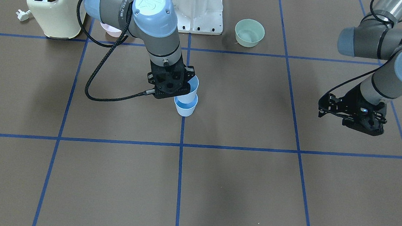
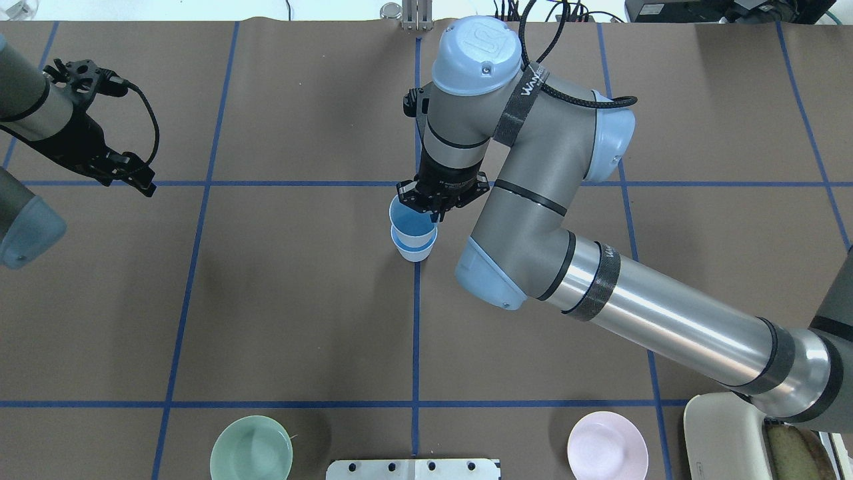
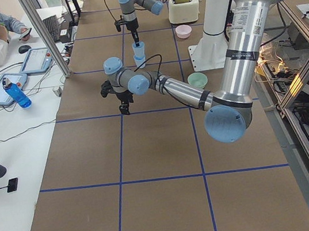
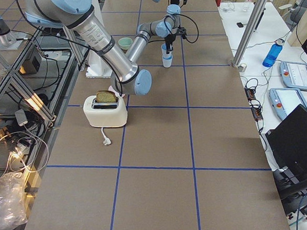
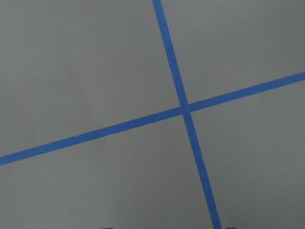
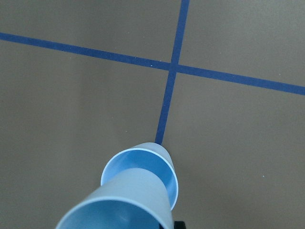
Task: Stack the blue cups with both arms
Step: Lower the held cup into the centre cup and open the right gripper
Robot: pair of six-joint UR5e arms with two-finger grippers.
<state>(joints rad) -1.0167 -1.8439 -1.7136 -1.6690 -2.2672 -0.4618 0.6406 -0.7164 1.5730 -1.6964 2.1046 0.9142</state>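
Observation:
Two pale blue cups sit near the table's middle. One cup (image 1: 185, 108) (image 2: 418, 252) stands upright on the centre tape line. My right gripper (image 1: 179, 85) (image 2: 436, 200) is shut on the rim of the other blue cup (image 1: 192, 90) (image 2: 406, 217). It holds that cup slightly tilted, with its base at the mouth of the standing cup. The right wrist view shows the held cup (image 6: 128, 205) over the lower cup (image 6: 164, 164). I cannot tell whether they touch. My left gripper (image 1: 327, 109) (image 2: 136, 177) is open and empty, far off to its own side above bare table.
A green bowl (image 1: 249, 32) (image 2: 251, 448) and a pink bowl (image 2: 606, 445) stand near the robot's white base (image 1: 199, 7). A cream toaster (image 1: 55, 14) with its plug (image 1: 23, 14) stands beside the pink bowl. Blue tape lines cross the brown table (image 1: 238, 189).

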